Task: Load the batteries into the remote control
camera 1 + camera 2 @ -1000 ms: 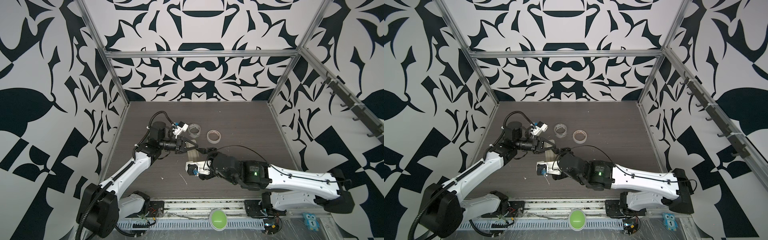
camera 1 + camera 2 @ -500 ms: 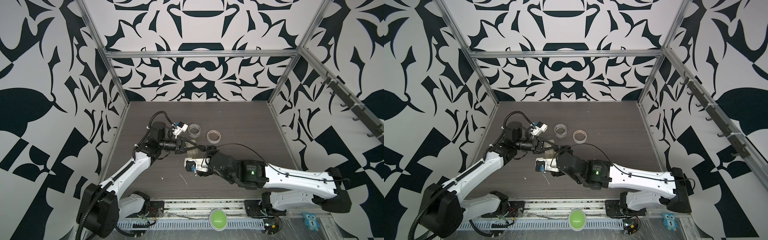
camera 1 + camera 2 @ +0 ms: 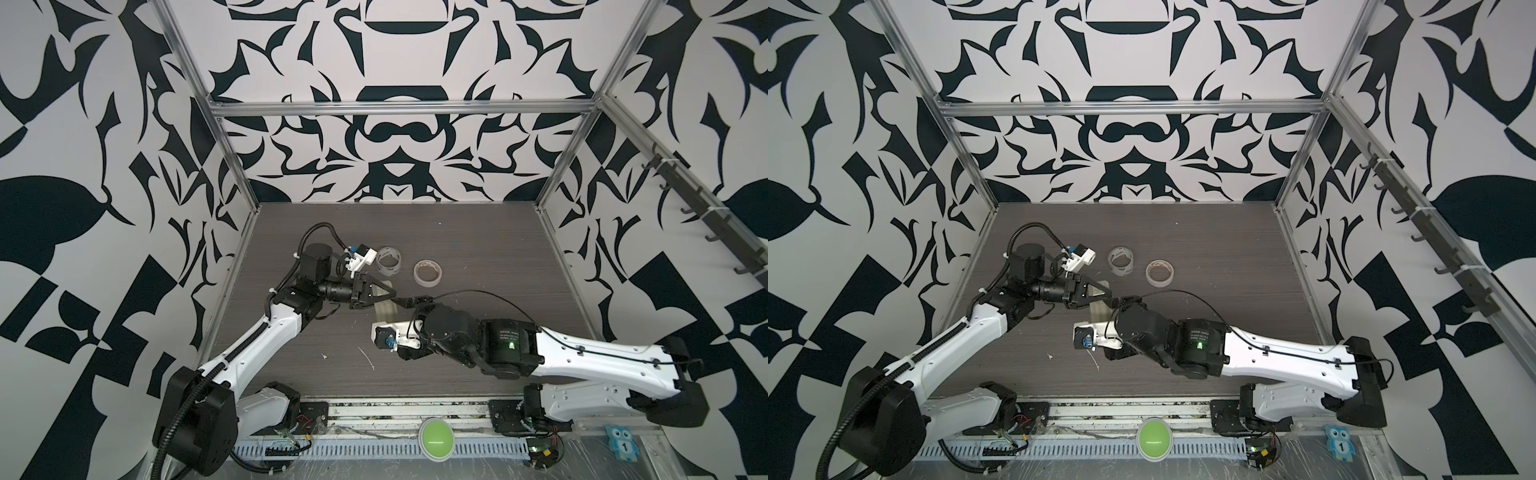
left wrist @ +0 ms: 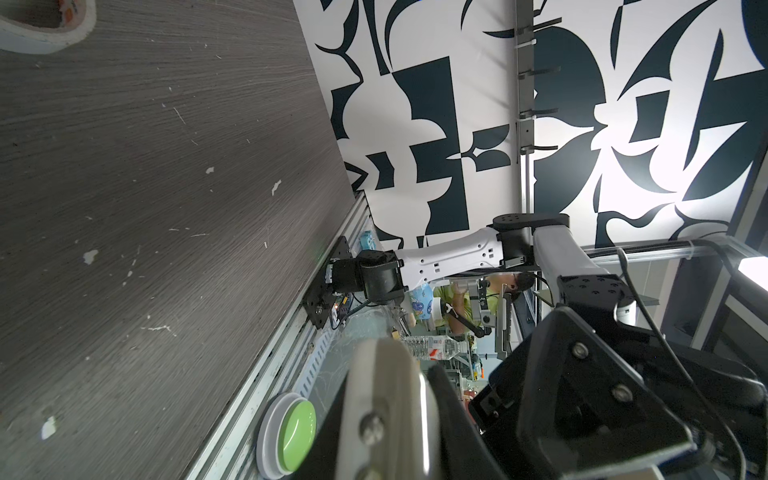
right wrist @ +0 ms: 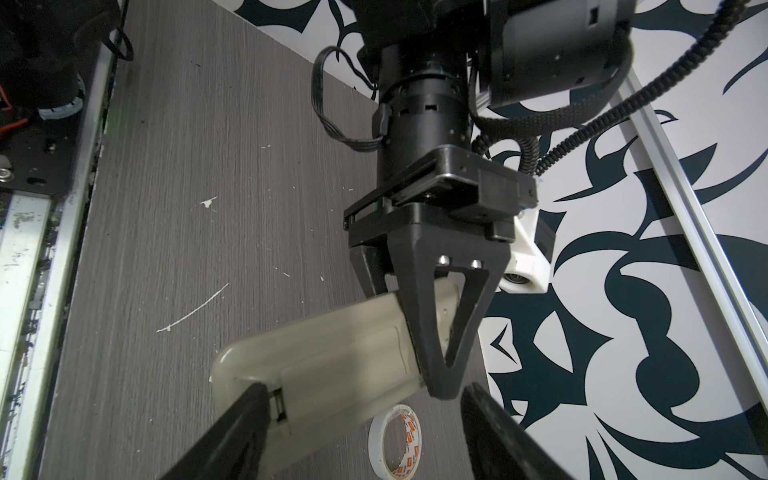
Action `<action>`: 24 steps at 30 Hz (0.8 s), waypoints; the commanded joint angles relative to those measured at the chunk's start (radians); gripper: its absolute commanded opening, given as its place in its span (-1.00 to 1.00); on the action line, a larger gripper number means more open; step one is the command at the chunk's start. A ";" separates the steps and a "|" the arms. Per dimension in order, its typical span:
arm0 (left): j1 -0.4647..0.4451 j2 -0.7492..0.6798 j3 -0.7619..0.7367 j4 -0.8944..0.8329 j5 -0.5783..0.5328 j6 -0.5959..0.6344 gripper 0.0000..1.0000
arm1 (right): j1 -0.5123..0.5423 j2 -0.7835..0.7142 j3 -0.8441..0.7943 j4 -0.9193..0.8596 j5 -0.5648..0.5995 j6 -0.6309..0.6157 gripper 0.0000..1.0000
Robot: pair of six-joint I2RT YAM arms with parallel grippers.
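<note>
Above tabletop [image 5: 174,187], only right wrist view shows remote control's [image 5: 320,353] battery cover [image 5: 349,378].

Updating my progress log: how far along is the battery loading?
Done: the remote control is lifted, back showing, clamped in the shut jaws of the left gripper. In hand: the open jaws of the right gripper straddle the end bearing the cover. Left: that cover still looks on and no batteries are in view, so loading remains.

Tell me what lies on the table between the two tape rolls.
Nothing. In both top views the strip of dark table between the clear tape roll and the white tape roll is bare, and the rolls stand apart.
</note>
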 commanded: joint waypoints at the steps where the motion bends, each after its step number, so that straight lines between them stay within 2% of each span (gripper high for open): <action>1: -0.002 -0.017 -0.005 0.013 0.031 -0.006 -1.00 | -0.005 0.014 0.036 -0.018 -0.012 0.015 0.55; 13: -0.002 -0.028 -0.009 0.010 0.031 -0.003 -1.00 | -0.011 0.033 0.049 -0.062 0.000 0.000 0.56; 24: -0.001 -0.029 -0.007 0.008 0.029 -0.003 -1.00 | -0.049 0.101 0.097 -0.108 0.000 0.038 0.57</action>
